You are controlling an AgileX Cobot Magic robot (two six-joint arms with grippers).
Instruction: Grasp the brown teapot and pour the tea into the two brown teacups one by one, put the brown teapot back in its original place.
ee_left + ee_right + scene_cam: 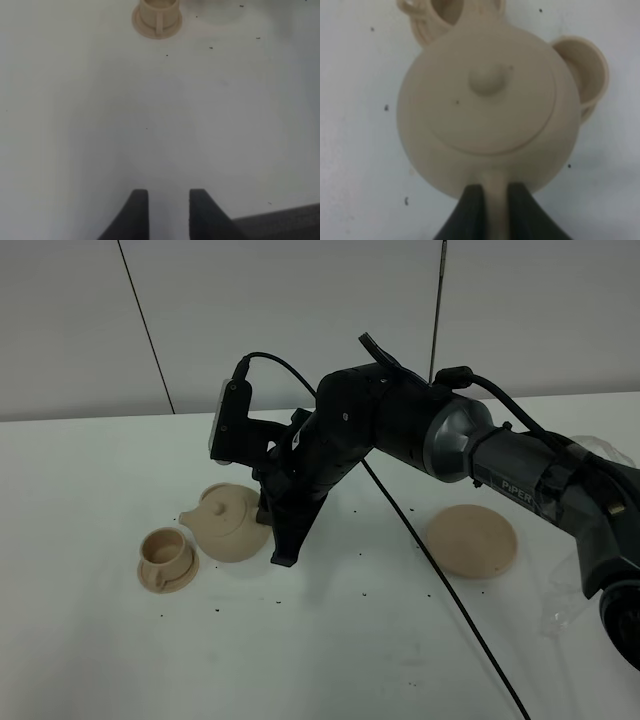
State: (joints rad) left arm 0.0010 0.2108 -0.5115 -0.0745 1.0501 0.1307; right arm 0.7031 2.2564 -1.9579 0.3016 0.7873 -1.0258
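**Teapot gripped by its handle, away from the plate**

The right fingers (pixel 470 212) are clamped on the handle of the teapot (pixel 228 522), with the arm reaching across to the left half of the bench (pixel 330 660). The teapot is well apart from the plate (pixel 472 540), its spout towards a cup (pixel 165 558) on a saucer just beside it. Whether the teapot rests on the bench or hangs just above it cannot be told. In the high view the arm hides the space behind the teapot. The blurred right wrist view shows a second cup (pixel 582 70) at the teapot's flank, partly hidden by it. The left fingers (pixel 140 215) stand apart, holding nothing, over bare bench. One cup lies far ahead of them, cropped by the frame edge.
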